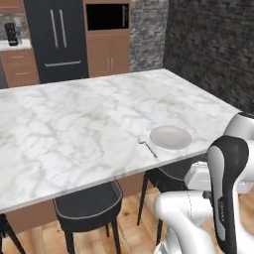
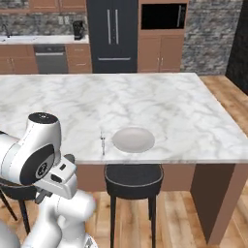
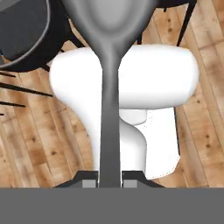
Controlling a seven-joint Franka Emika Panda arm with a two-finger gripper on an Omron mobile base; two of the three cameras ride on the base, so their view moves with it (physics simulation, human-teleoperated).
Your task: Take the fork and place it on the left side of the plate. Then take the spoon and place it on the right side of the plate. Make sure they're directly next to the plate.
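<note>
In the hand view my gripper (image 3: 109, 181) is shut on the narrow handle of the dark grey spoon (image 3: 109, 87). Its oval bowl points away from the hand, over the wooden floor and my own white body. On the marble counter the off-white plate (image 1: 170, 137) (image 2: 133, 139) lies near the front edge. The pale fork (image 1: 148, 145) (image 2: 102, 143) lies just left of the plate, close beside its rim.
The marble counter (image 1: 84, 124) (image 2: 193, 111) stretches wide around the plate. Black stools (image 1: 88, 206) (image 2: 133, 180) stand tucked under its front edge, and one stool seat (image 3: 22, 30) shows past the spoon. Cabinets and a dark fridge line the back wall.
</note>
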